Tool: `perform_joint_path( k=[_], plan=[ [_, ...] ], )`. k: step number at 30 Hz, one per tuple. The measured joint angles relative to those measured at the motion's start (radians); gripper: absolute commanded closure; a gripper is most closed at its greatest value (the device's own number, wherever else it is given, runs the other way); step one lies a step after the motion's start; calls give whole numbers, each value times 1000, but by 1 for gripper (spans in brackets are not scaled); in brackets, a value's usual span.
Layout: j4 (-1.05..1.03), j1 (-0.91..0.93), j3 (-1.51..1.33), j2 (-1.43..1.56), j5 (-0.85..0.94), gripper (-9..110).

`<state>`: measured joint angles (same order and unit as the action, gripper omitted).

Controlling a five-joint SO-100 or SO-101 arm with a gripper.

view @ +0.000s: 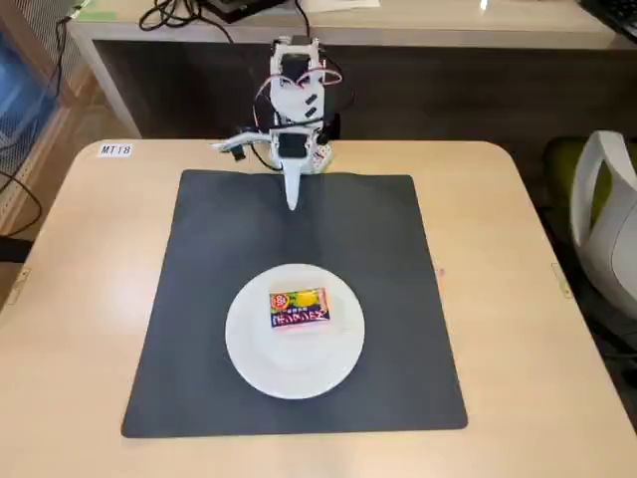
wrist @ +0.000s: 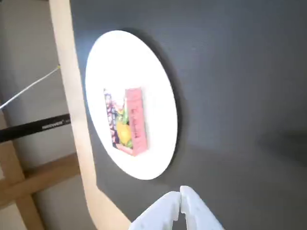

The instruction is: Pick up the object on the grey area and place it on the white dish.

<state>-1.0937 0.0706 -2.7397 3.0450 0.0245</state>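
Note:
The small flat box [view: 299, 308] with an orange-yellow panel and a dark strip lies on the white plate [view: 295, 366], which sits on the dark grey mat [view: 388, 279]. In the wrist view the box [wrist: 125, 121] lies on the plate [wrist: 153, 96], over the mat [wrist: 240, 96]. My white gripper [view: 292, 202] hangs shut and empty at the mat's far edge, well behind the plate and apart from it. Its closed fingertips [wrist: 181, 195] show at the bottom of the wrist view.
The light wooden tabletop [view: 90, 299] surrounds the mat. The arm's base [view: 292, 149] stands at the table's far edge. A white chair [view: 609, 219] stands right of the table. A desk with cables [view: 179, 15] runs behind.

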Motion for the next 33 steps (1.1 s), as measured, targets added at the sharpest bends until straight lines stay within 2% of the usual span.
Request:
perform_joint_path(
  k=[10, 33],
  plan=[
    [2, 21, -278, 256, 23, 102],
    [-23, 23, -322, 282, 49, 102]
  ],
)
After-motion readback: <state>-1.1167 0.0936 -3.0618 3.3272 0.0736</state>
